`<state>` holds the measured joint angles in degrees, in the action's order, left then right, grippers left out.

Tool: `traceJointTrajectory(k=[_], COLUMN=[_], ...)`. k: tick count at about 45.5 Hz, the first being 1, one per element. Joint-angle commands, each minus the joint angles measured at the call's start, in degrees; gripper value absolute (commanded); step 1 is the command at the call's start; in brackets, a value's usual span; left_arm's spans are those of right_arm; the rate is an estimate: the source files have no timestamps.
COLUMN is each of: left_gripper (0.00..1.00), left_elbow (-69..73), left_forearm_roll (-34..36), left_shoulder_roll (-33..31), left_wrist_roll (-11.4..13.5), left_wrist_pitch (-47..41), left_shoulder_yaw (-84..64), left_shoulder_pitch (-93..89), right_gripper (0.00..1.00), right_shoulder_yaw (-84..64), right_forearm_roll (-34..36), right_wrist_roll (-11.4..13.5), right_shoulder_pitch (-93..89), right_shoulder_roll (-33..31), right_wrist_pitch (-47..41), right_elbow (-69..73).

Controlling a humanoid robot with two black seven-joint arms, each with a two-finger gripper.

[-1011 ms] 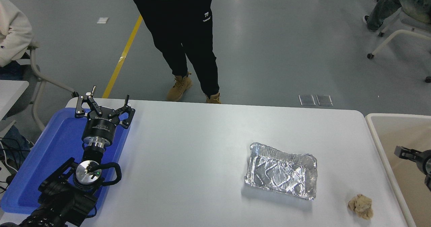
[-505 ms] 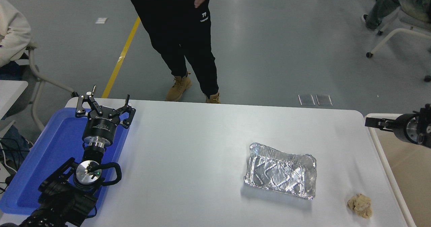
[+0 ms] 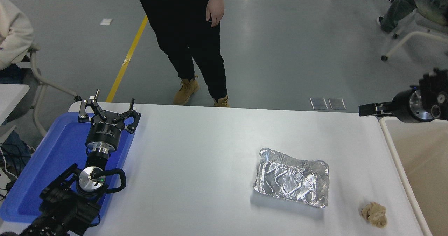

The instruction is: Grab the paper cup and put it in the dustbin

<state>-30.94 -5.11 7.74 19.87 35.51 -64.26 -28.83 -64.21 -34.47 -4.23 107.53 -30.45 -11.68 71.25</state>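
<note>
Grey floor runs behind a white tabletop (image 3: 196, 159), with a yellow line (image 3: 127, 57) crossing it at the upper left. At the far left edge a seated person (image 3: 12, 36) in a pale top shows only in part, on a chair beside a second white surface. A flat blue tray (image 3: 52, 159) lies on the tabletop's left end, and the left arm rests over it, coming up from the lower left corner. Its left claw (image 3: 106, 112) points away from the camera above the tray's far right corner, with its fingers spread apart and nothing between them.

Behind the far edge of the tabletop, left of centre, stands a person (image 3: 185, 36) in black trousers and tan boots, one hand (image 3: 214, 13) hanging at the side. Two small clear plates (image 3: 328, 103) lie on the floor further right.

On the right half of the tabletop sits a crinkled silver foil tray (image 3: 292, 181), and near it, towards the front right corner, lies a crumpled tan paper wad (image 3: 374, 214), apart from the tray.

At the right edge the dustbin (image 3: 392, 148) stands just beside the tabletop, its cream inside partly in view. The right arm enters from the right edge above the bin's far end, its right claw (image 3: 371, 109) pointing left over the tabletop's far right corner; seen side-on, I cannot tell how its fingers stand. No paper cup is in view. Another seated person (image 3: 413, 5) occupies the top right corner.
</note>
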Motion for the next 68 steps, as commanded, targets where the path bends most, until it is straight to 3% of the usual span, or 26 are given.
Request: traceJointTrajectory(k=[1, 26, 43, 68], left_gripper=[1.00, 1.00, 1.00, 1.00], left_elbow=[0.0, 0.0, 0.0, 0.0], left_forearm_roll=[0.0, 0.0, -0.1, -0.1], left_shoulder_roll=[0.0, 0.0, 0.0, 0.0], left_wrist_roll=[0.0, 0.0, 0.0, 0.1], left_wrist_pitch=[0.0, 0.0, 0.0, 0.0], left_shoulder_yaw=[-0.1, -0.1, -0.1, -0.1], left_shoulder_pitch=[0.0, 0.1, 0.1, 0.1], right_gripper=[1.00, 1.00, 1.00, 1.00], right_shoulder_yaw=[-2.8, 2.1, -0.6, -7.7], right_forearm_roll=[5.9, 22.5, 19.1, 17.4], right_wrist_roll=[0.0, 0.2, 0.4, 0.4], right_shoulder_pitch=[10.3, 17.2, 23.0, 29.8], right_shoulder_roll=[8.9, 11.2, 14.4, 10.7], right_wrist_pitch=[-8.2, -23.6, -33.3, -33.3], right_elbow=[4.8, 7.9, 8.1, 13.0])
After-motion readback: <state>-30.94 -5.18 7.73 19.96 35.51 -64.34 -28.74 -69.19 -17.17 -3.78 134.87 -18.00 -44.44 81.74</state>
